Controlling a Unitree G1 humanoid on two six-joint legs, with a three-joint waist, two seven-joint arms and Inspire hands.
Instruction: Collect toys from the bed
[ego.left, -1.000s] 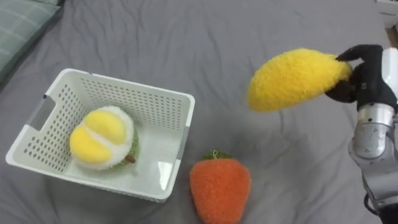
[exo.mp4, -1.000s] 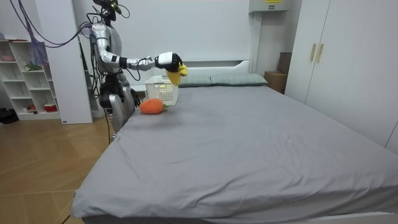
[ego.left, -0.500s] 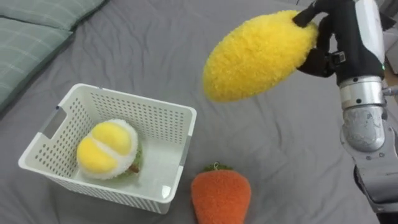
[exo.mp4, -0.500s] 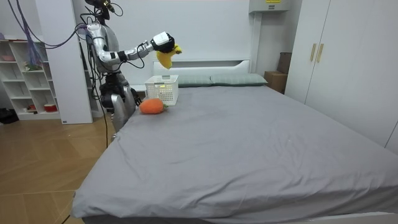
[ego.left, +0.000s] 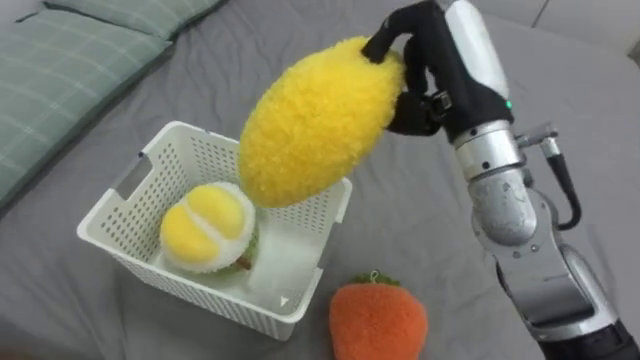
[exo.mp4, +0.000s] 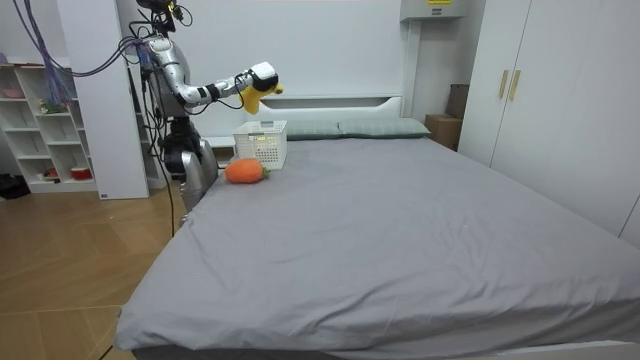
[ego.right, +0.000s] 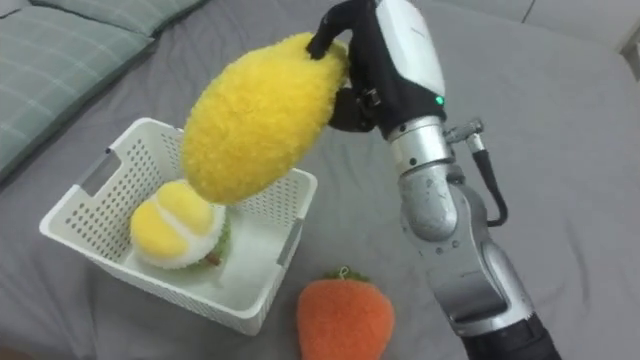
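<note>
A wide bed (ego.left: 600, 150) covered in a plain grey sheet. A white slotted plastic basket (ego.left: 200, 295) sits on the sheet at the left. A round orange plush toy (ego.left: 378, 320) with a small green top lies just beside the basket's near right corner. Green checked pillows (ego.left: 60, 80) lie at the far left, along the head of the bed.

Bright, even indoor light from overhead casts soft, faint shadows on the bed (ego.left: 580, 100)
</note>
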